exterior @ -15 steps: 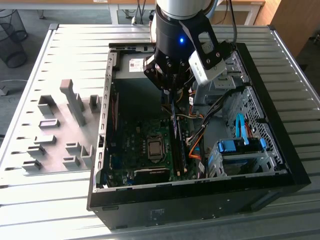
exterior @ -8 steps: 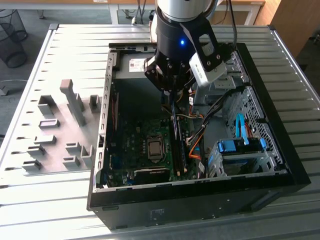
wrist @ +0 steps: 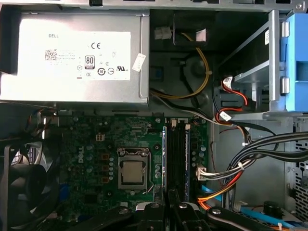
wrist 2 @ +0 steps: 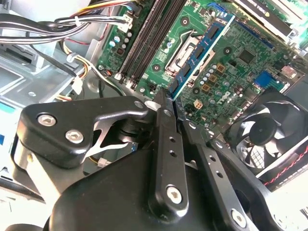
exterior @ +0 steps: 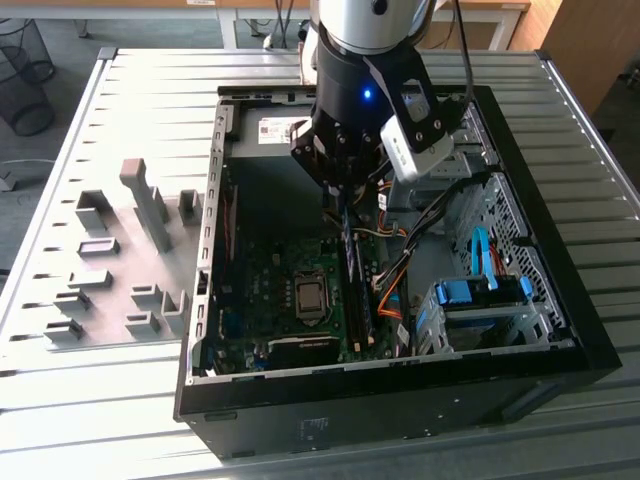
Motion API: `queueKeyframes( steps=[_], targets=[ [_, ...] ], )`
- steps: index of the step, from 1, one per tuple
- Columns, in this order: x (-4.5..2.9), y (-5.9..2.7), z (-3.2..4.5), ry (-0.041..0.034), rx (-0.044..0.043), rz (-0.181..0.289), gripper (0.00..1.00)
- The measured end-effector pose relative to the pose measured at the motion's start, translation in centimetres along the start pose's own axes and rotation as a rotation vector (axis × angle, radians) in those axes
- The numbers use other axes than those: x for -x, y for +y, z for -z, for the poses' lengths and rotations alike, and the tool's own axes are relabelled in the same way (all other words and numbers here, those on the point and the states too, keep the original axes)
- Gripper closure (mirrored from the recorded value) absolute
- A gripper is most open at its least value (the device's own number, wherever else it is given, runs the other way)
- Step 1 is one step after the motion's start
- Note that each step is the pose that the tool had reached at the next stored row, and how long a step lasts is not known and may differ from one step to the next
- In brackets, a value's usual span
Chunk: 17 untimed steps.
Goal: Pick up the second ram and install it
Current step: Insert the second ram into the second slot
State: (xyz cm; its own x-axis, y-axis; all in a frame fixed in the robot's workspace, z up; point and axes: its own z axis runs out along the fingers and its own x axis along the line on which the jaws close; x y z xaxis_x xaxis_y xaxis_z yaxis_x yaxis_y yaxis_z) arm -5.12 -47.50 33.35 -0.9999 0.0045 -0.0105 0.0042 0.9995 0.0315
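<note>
Holding the ram (wrist 2: 199, 57) edge-down over the slots (wrist 2: 149, 41), gripper (wrist 2: 171, 103) pinching it; needing square alignment and even pressing.

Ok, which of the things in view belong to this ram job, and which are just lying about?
For the job:
- gripper, shut on the second ram
- memory slots on the motherboard

Just there:
- grey holder blocks
- power supply
- case fan
- blue drive latches
- cable bundles
</note>
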Motion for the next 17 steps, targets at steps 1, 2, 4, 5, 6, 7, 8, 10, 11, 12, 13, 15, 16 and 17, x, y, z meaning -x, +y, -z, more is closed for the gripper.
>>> queueKeyframes(
  steps=[1, 2, 4, 5, 6, 7, 8, 10, 11, 12, 13, 15, 16, 17],
  targets=[
    [0.00, 0.00, 0.01, 0.0003, -0.0002, 0.000, 0.86],
    [0.00, 0.00, 0.01, 0.0004, -0.0002, 0.000, 0.86],
    [0.00, 0.00, 0.00, 0.0005, -0.0002, 0.000, 0.86],
    [0.00, 0.00, 0.00, 0.0005, -0.0001, 0.000, 0.86],
    [0.00, 0.00, 0.00, 0.0005, 0.0000, 0.000, 0.86],
    [0.00, 0.00, 0.00, 0.0005, -0.0001, 0.000, 0.86],
    [0.00, 0.00, 0.00, 0.0005, -0.0001, 0.000, 0.86],
    [0.00, 0.00, -0.05, 0.0004, 0.0002, 0.000, 0.86],
    [0.00, -0.01, -0.16, 0.0004, 0.0005, 0.000, 0.86],
    [0.00, -0.01, -0.33, 0.0005, 0.0001, 0.000, 0.86],
    [0.04, -0.02, -0.50, 0.0007, 0.0000, 0.000, 0.86],
    [0.12, -0.03, -0.86, 0.0014, 0.0000, 0.000, 0.86],
    [0.18, -0.03, -1.04, 0.0014, -0.0001, 0.000, 0.86],
    [0.25, -0.05, -1.22, 0.0015, -0.0001, 0.000, 0.86]
  ],
)
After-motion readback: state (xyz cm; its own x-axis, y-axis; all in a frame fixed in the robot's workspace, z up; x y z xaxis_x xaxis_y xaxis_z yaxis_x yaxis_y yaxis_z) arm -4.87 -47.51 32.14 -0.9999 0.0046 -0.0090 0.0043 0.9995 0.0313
